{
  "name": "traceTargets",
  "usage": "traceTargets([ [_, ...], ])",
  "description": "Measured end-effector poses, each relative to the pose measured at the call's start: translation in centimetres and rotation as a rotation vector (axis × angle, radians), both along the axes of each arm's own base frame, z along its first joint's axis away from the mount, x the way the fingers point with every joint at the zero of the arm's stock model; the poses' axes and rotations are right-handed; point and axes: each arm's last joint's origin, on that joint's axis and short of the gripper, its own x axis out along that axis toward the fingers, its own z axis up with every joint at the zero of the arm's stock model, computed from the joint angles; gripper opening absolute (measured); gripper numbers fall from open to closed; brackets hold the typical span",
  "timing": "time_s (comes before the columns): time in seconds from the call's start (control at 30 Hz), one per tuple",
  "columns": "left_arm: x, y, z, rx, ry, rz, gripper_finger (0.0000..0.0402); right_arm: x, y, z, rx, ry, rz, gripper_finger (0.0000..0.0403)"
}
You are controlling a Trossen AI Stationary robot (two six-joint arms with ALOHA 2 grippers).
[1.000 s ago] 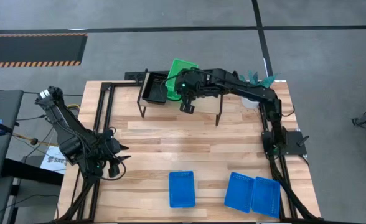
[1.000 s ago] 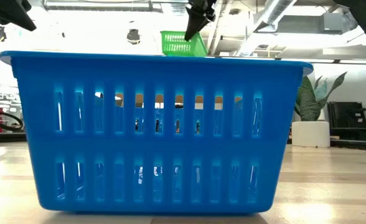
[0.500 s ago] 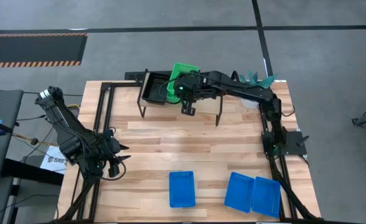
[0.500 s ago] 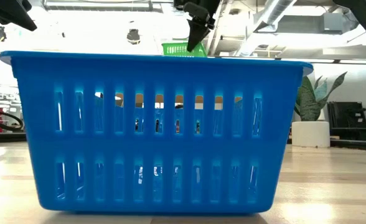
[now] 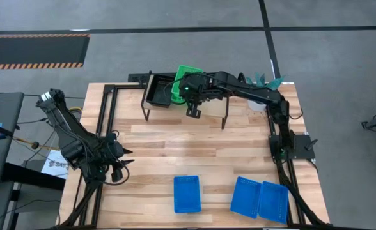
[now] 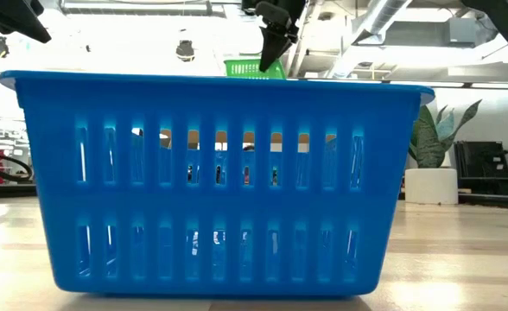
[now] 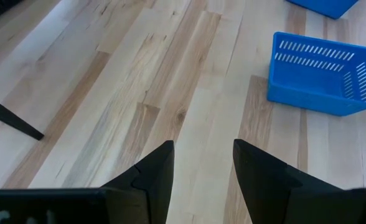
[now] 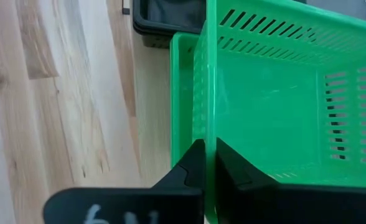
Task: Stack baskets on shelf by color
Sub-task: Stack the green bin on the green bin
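We see the green basket (image 8: 276, 99) at the middle of the shelf (image 5: 210, 104), at the far side of the table (image 5: 175, 144), nested into another green basket (image 8: 182, 93) under it. The right gripper (image 8: 208, 163) has its fingers (image 8: 192, 165) pinched together on the upper basket's near wall. Just beside the green pair, on the shelf's left end, sit the black baskets (image 5: 157, 92).

Well apart, along the table's near edge, lie three blue baskets: one (image 5: 187, 193) near the middle and two (image 5: 259, 199) touching side by side toward the right. In the low view one blue basket (image 6: 215, 181) fills most of the picture, with the green one showing above its rim.

Our left gripper (image 7: 203, 168) hangs over bare table at the left side, its fingers (image 7: 155, 169) apart and holding nothing, a blue basket (image 7: 320, 74) ahead of it.
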Motion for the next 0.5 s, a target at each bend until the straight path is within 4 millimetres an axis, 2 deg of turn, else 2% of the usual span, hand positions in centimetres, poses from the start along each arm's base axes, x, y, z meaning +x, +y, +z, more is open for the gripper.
traceTargets([
  [0.5,0.00,-0.01,0.00,0.005,0.001,-0.004,0.0153,-0.07,-0.52,0.04,-0.012,0.003,0.008,0.0036],
])
